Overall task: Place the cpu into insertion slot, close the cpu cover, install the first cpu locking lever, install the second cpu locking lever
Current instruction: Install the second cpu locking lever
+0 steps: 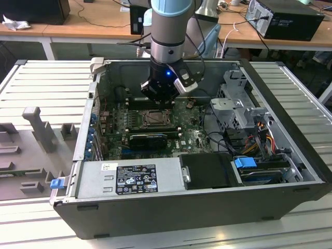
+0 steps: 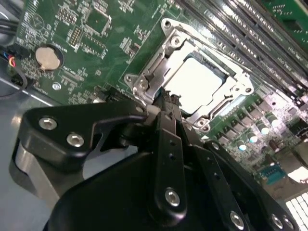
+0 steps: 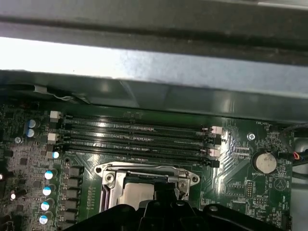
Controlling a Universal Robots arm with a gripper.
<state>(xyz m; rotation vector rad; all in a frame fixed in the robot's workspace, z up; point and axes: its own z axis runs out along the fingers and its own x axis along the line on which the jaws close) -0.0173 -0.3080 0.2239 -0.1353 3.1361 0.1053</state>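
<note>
Walls of the open computer case (image 1: pixel 207 199) box you in on every side in the exterior view; your arm comes straight down, hand (image 1: pixel 158 99) low over the insertion slot (image 1: pixel 154 118). In the second wrist view the cpu (image 2: pixel 196 81) sits in that slot, the cpu cover (image 2: pixel 168 50) around it, your hand's fingers (image 2: pixel 166 113) pressed together at its edge. In the first wrist view, memory slots (image 3: pixel 134 137) crowd just beside the socket.
</note>
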